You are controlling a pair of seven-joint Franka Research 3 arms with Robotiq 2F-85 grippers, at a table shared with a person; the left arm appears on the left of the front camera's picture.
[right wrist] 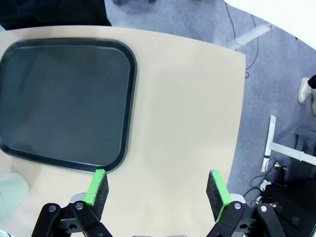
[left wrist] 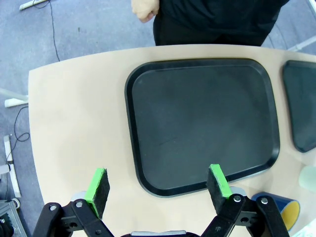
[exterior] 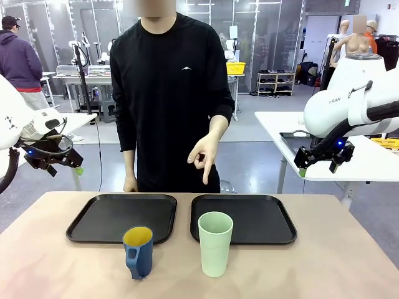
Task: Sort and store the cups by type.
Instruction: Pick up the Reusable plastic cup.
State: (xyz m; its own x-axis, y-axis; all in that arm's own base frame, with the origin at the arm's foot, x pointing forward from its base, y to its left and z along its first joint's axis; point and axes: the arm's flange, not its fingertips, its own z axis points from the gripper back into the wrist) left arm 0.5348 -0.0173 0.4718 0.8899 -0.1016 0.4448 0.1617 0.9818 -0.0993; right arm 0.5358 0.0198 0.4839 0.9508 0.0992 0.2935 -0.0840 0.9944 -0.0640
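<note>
A tall mint-green tumbler (exterior: 215, 243) stands upright on the table in front of the right black tray (exterior: 243, 218). A dark blue mug (exterior: 138, 251) with a yellow inside stands in front of the left black tray (exterior: 122, 217); its rim (left wrist: 290, 214) peeks in at the lower right of the left wrist view. My left gripper (exterior: 62, 161) hangs open high above the table's left side, with the left tray (left wrist: 202, 123) below its fingers. My right gripper (exterior: 321, 163) hangs open high at the right, above bare table beside the right tray (right wrist: 64, 98). A sliver of the tumbler (right wrist: 10, 197) shows there.
A person in black stands at the far side, one hand (exterior: 204, 156) pointing down toward the right tray, the other (exterior: 130, 184) resting near the table's far edge. Both trays hold nothing. Bare tabletop (exterior: 312, 268) lies around the cups.
</note>
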